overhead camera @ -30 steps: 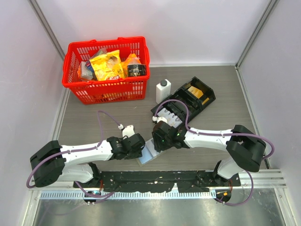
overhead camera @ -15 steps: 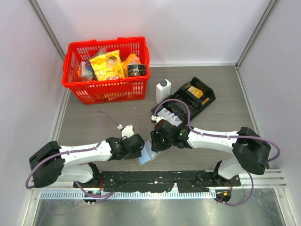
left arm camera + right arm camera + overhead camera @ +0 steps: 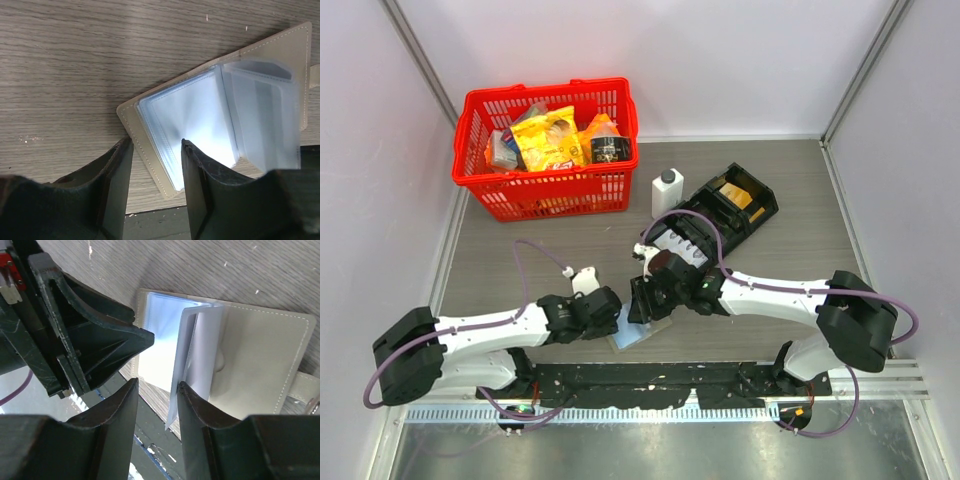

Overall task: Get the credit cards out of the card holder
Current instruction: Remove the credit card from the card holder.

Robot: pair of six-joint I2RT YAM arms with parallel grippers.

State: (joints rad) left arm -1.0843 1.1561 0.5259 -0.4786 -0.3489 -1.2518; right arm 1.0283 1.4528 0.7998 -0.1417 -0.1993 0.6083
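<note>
The card holder [image 3: 629, 337] lies open on the bench [image 3: 500, 265] near its 6 o'clock edge. The left gripper [image 3: 156, 147], at the holder's 9 o'clock, stands released astride one corner. The right gripper [image 3: 158, 385], at its 12 o'clock, is likewise released, with one clear sleeve [image 3: 200, 350] standing up between its parted jaws.

From above, the card holder [image 3: 628, 337] is mostly covered by the left tool [image 3: 608, 318] and right tool [image 3: 645, 300]. Its clear sleeves [image 3: 260, 115] are blurred in the left wrist view; their contents cannot be made out.
</note>
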